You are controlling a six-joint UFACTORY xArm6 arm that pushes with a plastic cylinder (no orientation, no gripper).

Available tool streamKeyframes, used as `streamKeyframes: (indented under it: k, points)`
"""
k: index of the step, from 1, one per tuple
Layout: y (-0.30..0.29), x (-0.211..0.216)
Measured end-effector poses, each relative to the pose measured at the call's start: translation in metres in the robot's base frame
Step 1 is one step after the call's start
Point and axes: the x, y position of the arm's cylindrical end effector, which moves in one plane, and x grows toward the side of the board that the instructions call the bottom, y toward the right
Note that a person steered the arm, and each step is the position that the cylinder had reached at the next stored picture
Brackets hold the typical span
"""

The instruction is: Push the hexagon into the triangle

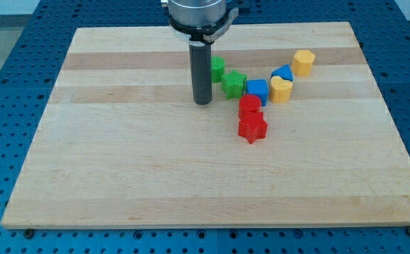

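A yellow hexagon (303, 62) sits near the board's top right. A blue triangle (283, 73) lies just to its lower left, close to it, and rests against a yellow heart-shaped block (281, 90). My tip (202, 103) stands on the board well to the left of both. It is just left of a green star (233, 84) and in front of a green block (218, 68) that the rod partly hides. The tip touches no block.
A blue cube (257, 90) sits between the green star and the yellow heart. A red block (249, 106) and a red star (252, 128) lie just below it. The wooden board (120, 176) rests on a blue perforated table.
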Motion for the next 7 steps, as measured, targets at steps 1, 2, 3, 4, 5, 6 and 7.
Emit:
streamKeyframes:
  k: [1, 2, 3, 4, 5, 6, 7]
  points:
    - [-0.03, -0.031]
    - [-0.069, -0.069]
    - [-0.06, -0.124]
    - [-0.011, -0.172]
    - [0.078, -0.187]
    - [0.189, -0.187]
    - [0.202, -0.188]
